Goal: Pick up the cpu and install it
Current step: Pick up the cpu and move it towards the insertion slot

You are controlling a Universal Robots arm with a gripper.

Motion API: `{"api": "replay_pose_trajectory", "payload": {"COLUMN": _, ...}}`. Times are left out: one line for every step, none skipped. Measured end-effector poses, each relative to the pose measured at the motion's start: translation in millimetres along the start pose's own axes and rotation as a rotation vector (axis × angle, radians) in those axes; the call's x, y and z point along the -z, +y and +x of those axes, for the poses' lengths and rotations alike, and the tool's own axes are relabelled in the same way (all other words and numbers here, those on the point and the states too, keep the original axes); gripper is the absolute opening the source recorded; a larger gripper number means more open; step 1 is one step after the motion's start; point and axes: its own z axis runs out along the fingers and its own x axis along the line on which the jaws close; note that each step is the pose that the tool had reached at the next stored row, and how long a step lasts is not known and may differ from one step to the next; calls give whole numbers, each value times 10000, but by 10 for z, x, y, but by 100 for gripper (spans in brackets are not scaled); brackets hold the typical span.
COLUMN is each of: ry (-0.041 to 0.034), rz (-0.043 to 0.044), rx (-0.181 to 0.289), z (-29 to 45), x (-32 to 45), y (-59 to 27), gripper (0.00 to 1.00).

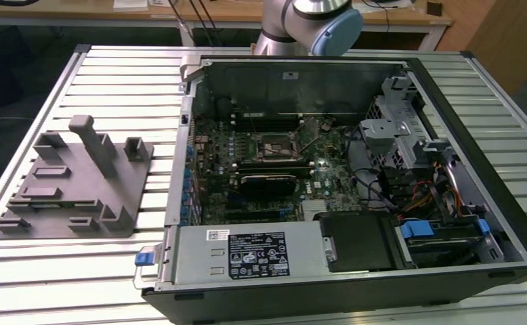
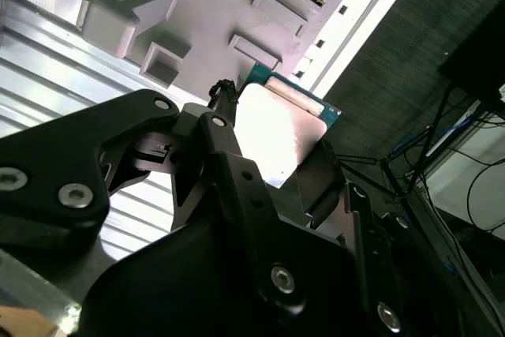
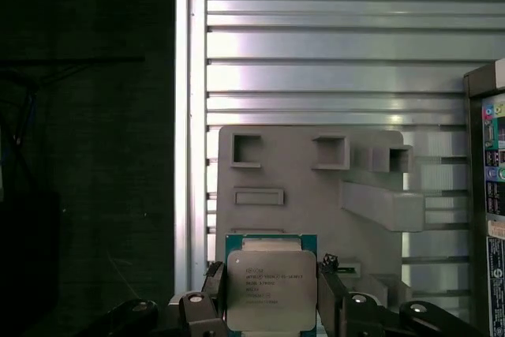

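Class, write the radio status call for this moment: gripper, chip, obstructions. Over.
Status: gripper shut on flat square silvery-beige metal-topped cpu. Held in the air, apart from grey plastic fixture block. Nothing seen blocking it.

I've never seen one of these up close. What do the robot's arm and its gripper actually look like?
The arm is a smooth silver-grey tube with a rounded pale blue cap on its joint. The gripper is matte black, built from flat angular link plates and slim fingers, pinned together with round silver screw heads.
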Motion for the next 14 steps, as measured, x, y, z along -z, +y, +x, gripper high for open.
{"api": "replay_pose_trajectory", "payload": {"ry": 2, "rz": 1, "rx": 0, "z": -5, "x": 1, "y": 0, "gripper": 55}}
{"api": "replay_pose_trajectory", "payload": {"ry": 0, "rz": 0, "rx": 0, "z": -10, "x": 0, "y": 0, "gripper": 55}}
{"api": "replay_pose_trajectory", "payload": {"ry": 0, "rz": -1, "rx": 0, "z": -16, "x": -1, "y": 1, "gripper": 55}}
{"api": "replay_pose_trajectory", "payload": {"ry": -1, "rz": 0, "rx": -1, "z": -21, "x": -1, "y": 1, "gripper": 55}}
{"api": "replay_pose_trajectory", "payload": {"ry": -1, "rz": 0, "rx": -1, "z": -28, "x": -1, "y": 1, "gripper": 55}}
{"api": "replay_pose_trajectory", "payload": {"ry": -1, "rz": 0, "rx": 0, "z": -38, "x": -2, "y": 1, "gripper": 55}}
{"api": "replay_pose_trajectory", "payload": {"ry": -1, "rz": 0, "rx": 0, "z": -49, "x": -2, "y": 2, "gripper": 55}}
{"api": "replay_pose_trajectory", "payload": {"ry": -1, "rz": -1, "rx": -1, "z": -63, "x": -3, "y": 2, "gripper": 55}}
{"api": "replay_pose_trajectory", "payload": {"ry": -1, "rz": 0, "rx": -1, "z": -77, "x": -3, "y": 2, "gripper": 55}}
{"api": "replay_pose_trajectory", "payload": {"ry": -2, "rz": -1, "rx": -1, "z": -88, "x": -4, "y": 3, "gripper": 55}}
{"api": "replay_pose_trajectory", "payload": {"ry": -1, "rz": -1, "rx": 0, "z": -98, "x": -4, "y": 3, "gripper": 55}}
{"api": "replay_pose_trajectory", "payload": {"ry": -1, "rz": -1, "rx": -1, "z": -108, "x": -4, "y": 3, "gripper": 55}}
{"api": "replay_pose_trajectory", "payload": {"ry": -1, "rz": 0, "rx": -1, "z": -119, "x": -4, "y": 3, "gripper": 55}}
{"api": "replay_pose_trajectory", "payload": {"ry": -1, "rz": -1, "rx": 0, "z": -130, "x": -5, "y": 3, "gripper": 55}}
